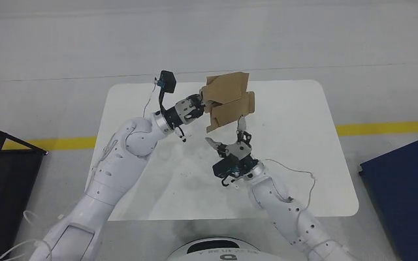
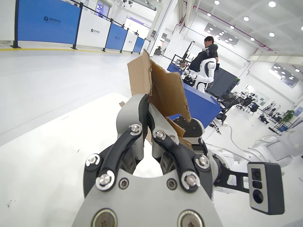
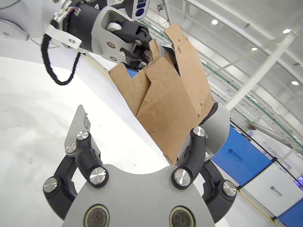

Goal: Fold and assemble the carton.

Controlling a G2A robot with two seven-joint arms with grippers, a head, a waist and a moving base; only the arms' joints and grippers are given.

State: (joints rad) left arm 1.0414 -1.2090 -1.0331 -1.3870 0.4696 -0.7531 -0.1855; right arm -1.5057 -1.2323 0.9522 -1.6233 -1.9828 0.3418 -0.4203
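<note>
A brown cardboard carton (image 1: 228,98), partly folded with its flaps splayed, hangs above the far middle of the white table (image 1: 300,163). My left gripper (image 1: 201,103) is shut on the carton's left edge; in the left wrist view its fingers (image 2: 142,109) pinch the cardboard (image 2: 165,90). My right gripper (image 1: 226,130) stands open just below the carton. In the right wrist view the carton (image 3: 170,102) lies between the spread fingers, resting against one finger (image 3: 219,121), while the other finger (image 3: 79,124) stands apart. The left gripper (image 3: 146,50) grips the carton's left edge.
Bare tabletop (image 1: 163,189) lies under and around both arms. A yellow floor line (image 1: 379,128) runs past the table, and a dark blue object (image 1: 395,189) stands off its right side.
</note>
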